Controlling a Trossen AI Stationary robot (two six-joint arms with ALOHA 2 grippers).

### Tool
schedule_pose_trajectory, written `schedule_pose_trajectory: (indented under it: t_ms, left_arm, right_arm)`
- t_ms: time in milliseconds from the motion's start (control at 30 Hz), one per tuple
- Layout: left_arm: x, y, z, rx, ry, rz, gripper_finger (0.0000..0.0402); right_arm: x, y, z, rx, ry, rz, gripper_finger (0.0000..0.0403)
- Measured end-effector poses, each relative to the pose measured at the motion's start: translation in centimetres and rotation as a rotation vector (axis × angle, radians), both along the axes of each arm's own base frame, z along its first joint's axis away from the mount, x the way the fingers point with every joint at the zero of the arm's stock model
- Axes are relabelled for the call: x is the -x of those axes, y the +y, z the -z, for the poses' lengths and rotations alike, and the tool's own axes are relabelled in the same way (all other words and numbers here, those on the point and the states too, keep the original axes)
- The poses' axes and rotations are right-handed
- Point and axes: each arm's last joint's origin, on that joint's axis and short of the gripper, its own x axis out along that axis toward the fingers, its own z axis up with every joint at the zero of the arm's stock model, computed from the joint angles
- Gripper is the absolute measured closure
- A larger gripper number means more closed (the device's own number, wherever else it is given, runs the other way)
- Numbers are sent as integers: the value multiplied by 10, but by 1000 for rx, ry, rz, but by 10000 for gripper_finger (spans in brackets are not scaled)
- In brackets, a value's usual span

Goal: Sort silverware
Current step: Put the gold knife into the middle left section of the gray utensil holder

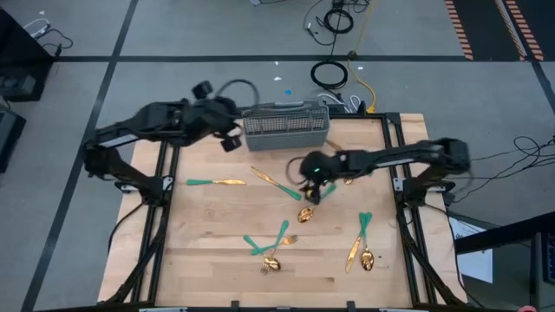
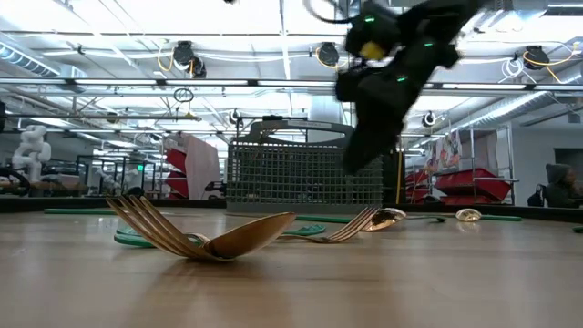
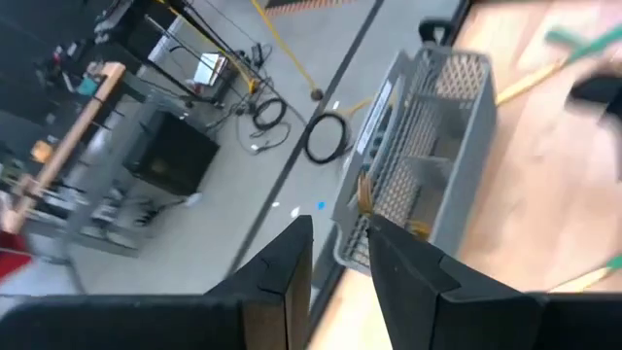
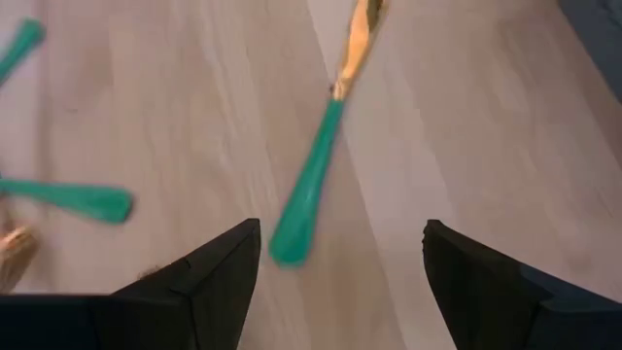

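Gold fork (image 2: 150, 226) and spoon (image 2: 250, 235) lie nearest, crossed on the wooden table (image 1: 217, 251).
Right gripper (image 4: 340, 255) hovers wide open, empty, over a teal-handled piece (image 4: 313, 185); left gripper (image 3: 338, 255), fingers parted, empty, sits above the grey caddy (image 3: 413, 156), gold silverware inside.

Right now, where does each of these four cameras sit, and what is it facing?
High: overhead, straight down on table and both arms.
Low: tabletop height, facing basket; right arm overhead.
Left wrist: above basket; left hand.
Right wrist: over teal-handled knife; right hand open.
High, low and left wrist share the basket.
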Motion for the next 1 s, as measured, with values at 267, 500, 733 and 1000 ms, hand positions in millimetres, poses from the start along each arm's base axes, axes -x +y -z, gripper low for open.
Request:
schedule_pose_trajectory:
  t_ms: [267, 500, 733, 1000]
  left_arm:
    - [48, -15, -13, 110, -109, -54, 292]
    - [61, -20, -10, 132, -55, -56, 292]
    - [64, -20, -8, 130, -13, -56, 292]
    - [74, -20, -6, 129, 44, -61, 292]
  right_arm:
    - [-83, 8, 1, 156, 246, -117, 128]
    - [-124, 2, 21, 159, 414, -151, 128]
    - [-134, 0, 70, 21, 501, -93, 141]
    - [-134, 1, 83, -41, 540, -26, 370]
